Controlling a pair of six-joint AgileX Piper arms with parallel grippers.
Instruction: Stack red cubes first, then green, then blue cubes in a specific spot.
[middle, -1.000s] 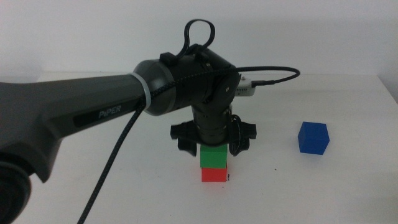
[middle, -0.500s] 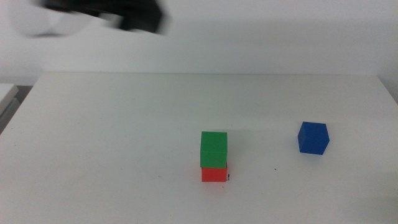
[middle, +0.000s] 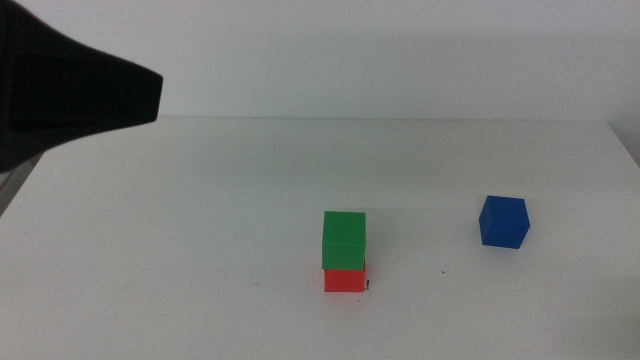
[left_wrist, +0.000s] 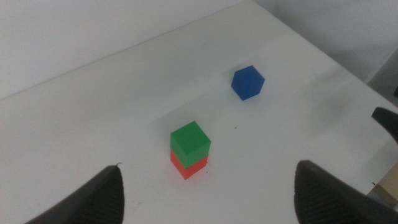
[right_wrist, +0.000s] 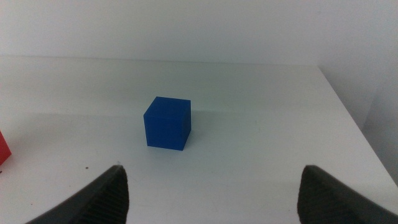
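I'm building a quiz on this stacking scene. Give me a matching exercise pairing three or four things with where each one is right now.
Things:
1. red cube
2. green cube
3. blue cube
4. left pincer

Places:
A. alone on the table, apart from the stack
B. on top of the red cube
C. raised above the table, open and empty
D. on the table, under another cube

Pairs: 1-D, 2-B, 3-A, 4-C

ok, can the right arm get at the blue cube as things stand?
Probably yes. The right claw is open, facing the blue cube, which sits alone on bare table, apart from the green cube on the red cube.
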